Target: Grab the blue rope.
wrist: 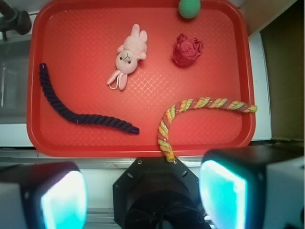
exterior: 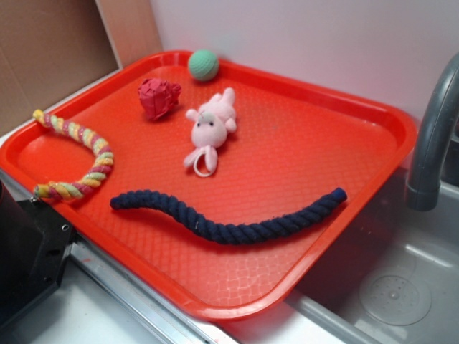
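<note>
Right then, on my wrist feed the hand (wrist: 143,195) stood wide, its two pale glowing fingers (wrist: 62,200) far apart at the bottom of the picture with nothing between them. It hung back off the near edge of the red tray (wrist: 143,149), not over it. From the outside camera I could only make out a black piece of the arm at the lower left corner.

Closest to the hand lay the striped rope (wrist: 200,106), pink, yellow and green, bent in a hook; one end of it poked over the tray's near rim just in front of the hand, and the other end rested on the rim at the side.

The blue rope (wrist: 76,109) lay flat on the tray, off to the other side, in a long loose curve running from near the front rim toward the tray's far end. Nothing touched it.

Past both ropes, mid-tray, I saw a pink stuffed bunny (wrist: 128,56) lying on its back, a crumpled red lump (wrist: 187,49) beside it, and a green ball (wrist: 189,7) against the far rim. Beyond the tray stood a grey faucet (exterior: 434,136) over a metal sink (exterior: 401,287).
</note>
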